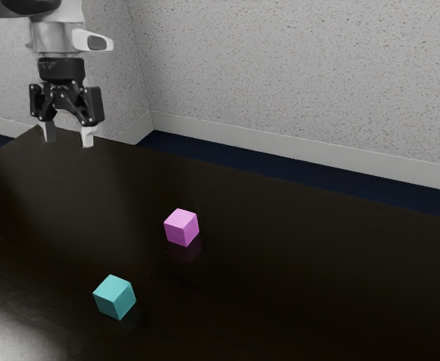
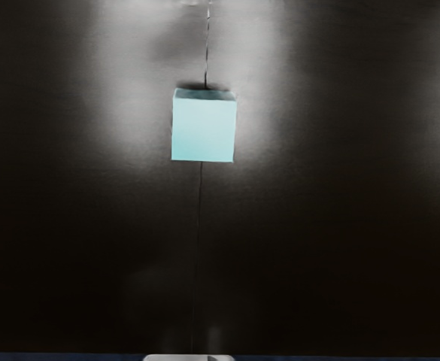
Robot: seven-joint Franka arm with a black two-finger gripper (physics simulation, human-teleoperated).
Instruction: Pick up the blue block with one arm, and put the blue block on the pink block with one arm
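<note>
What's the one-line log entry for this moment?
gripper: open, raised, empty | blue block: untouched, apart from pink block | stack: not started

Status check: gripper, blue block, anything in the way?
Gripper open, empty, high above table. Blue block on table, untouched, apart from pink block. No obstacle between the blocks.

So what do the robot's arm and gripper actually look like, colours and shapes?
The gripper is black and blocky, and its two fingers end in pale grey tips. The arm above it is rounded, white and light grey, with a dark oval patch on one side.
</note>
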